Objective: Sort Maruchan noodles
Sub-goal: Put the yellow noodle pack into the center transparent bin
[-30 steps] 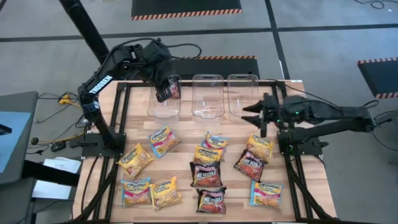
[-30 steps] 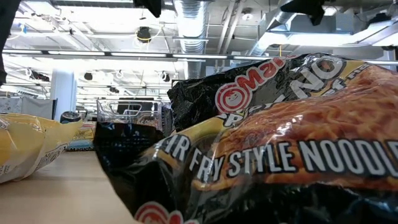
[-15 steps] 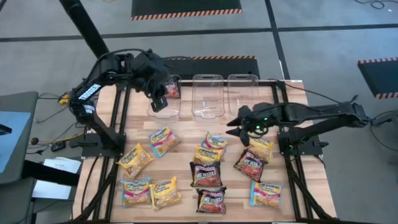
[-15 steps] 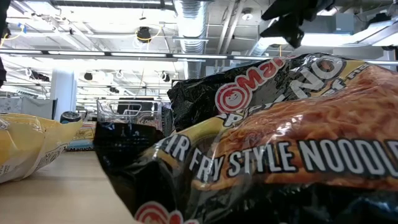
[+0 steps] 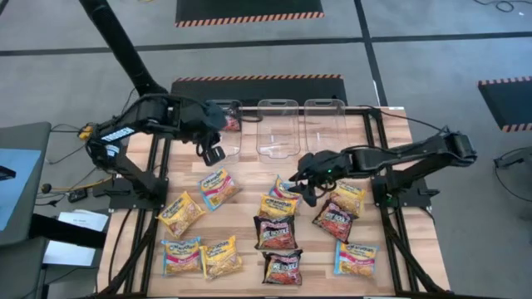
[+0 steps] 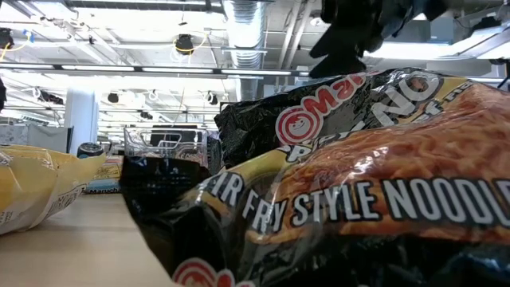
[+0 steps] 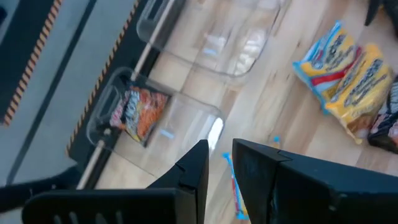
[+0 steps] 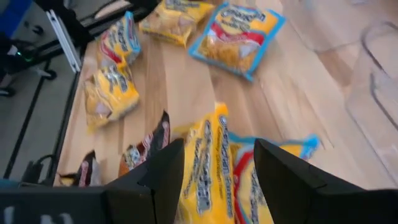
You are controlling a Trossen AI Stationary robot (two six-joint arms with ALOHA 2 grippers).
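Observation:
Several Maruchan packets lie flat on the wooden table (image 5: 249,166): dark red-black ones (image 5: 276,232), yellow-orange ones (image 5: 181,213) and blue-yellow ones (image 5: 219,187). One dark red packet (image 5: 230,116) lies in the left of three clear tubs (image 5: 218,137); it also shows in the left wrist view (image 7: 137,112). My left gripper (image 5: 212,151) hovers just near of that tub, open by a narrow gap (image 7: 221,168) and empty. My right gripper (image 5: 301,184) is open and empty above a yellow packet (image 8: 208,165) and a blue-yellow packet (image 8: 264,180) in the middle of the table.
The middle tub (image 5: 277,124) and the right tub (image 5: 324,124) stand at the far edge beside the left one. A dark packet (image 6: 358,199) fills the low view, with my right gripper (image 6: 351,36) above it. Black frame rails (image 5: 158,183) run along the table's sides.
My left gripper has drawn back toward the table's near-left side. My right gripper has gone toward the table's left and near edges, from beside the right tub to above the middle packets.

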